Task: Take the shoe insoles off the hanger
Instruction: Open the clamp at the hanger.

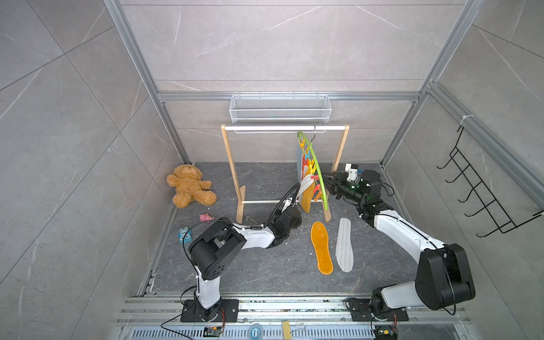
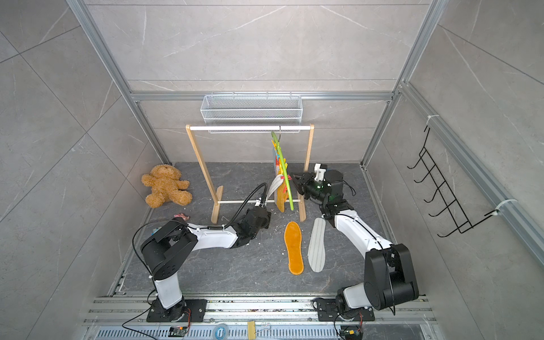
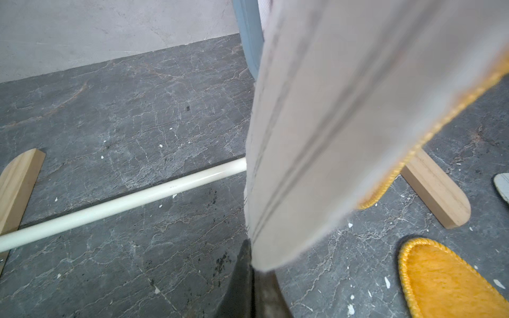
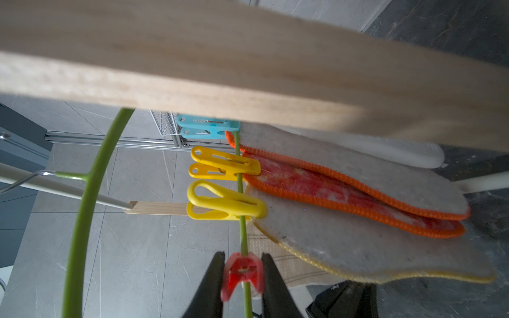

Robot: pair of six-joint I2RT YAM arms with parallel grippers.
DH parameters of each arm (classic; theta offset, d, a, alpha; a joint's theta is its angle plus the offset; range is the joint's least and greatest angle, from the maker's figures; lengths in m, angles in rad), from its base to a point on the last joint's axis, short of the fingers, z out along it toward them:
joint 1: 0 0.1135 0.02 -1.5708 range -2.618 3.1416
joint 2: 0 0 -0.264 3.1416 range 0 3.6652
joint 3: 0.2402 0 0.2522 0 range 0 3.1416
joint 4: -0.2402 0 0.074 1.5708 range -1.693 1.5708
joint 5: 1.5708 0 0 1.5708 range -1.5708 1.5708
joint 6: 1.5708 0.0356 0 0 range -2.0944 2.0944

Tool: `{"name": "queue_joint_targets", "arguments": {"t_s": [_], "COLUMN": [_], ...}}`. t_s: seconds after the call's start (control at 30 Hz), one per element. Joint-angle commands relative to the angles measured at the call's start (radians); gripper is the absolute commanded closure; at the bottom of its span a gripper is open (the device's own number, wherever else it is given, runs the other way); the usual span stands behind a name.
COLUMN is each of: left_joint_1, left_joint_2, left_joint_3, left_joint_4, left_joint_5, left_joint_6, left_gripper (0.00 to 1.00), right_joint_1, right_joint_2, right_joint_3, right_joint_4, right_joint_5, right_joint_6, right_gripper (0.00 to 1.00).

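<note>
Unclipping step: left gripper (image 3: 252, 275) held the striped insole (image 3: 330, 137) clamped, right gripper (image 4: 242, 275) pinched the red clip (image 4: 242, 271) on the hanger (image 1: 325, 197), right of centre in a top view; next likely needed fuller squeeze, then pull

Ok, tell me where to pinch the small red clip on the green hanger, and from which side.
Pinch the small red plastic clip across its flared tails, from the side away from the insoles, where the right gripper's fingers flank it. The tails stick out past the lime-green hanger's thin rod; squeezing them should open the mouth, which seems to hold the white-grey striped insole.
</note>
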Motion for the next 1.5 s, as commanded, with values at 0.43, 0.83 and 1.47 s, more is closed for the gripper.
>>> {"name": "queue_joint_targets", "arguments": {"t_s": [0.43,0.83,1.47], "left_joint_1": [0.003,0.004,0.004], "left_joint_2": [-0.069,-0.154,-0.442], "left_joint_3": [-0.066,-0.107,-0.16], "left_joint_4": [0.064,0.056,-0.018], "left_joint_5": [-0.08,-0.094,-0.083], "left_joint_6": [-0.048,-0.003,0.24], "left_gripper": [1.0,1.0,1.0], "right_joint_1": [0.019,0.007,-0.035], "right_joint_2": [0.011,-0.076,-0.295], "right_joint_3": [0.035,0.039,0.218], "right_joint_4": [-0.019,-0.171,-0.623], "right_joint_5": [0.0,0.048,0.101], "right_joint_6": [-0.034,-0.144,-0.462], "right_gripper": [0.64,0.21,0.13]}}
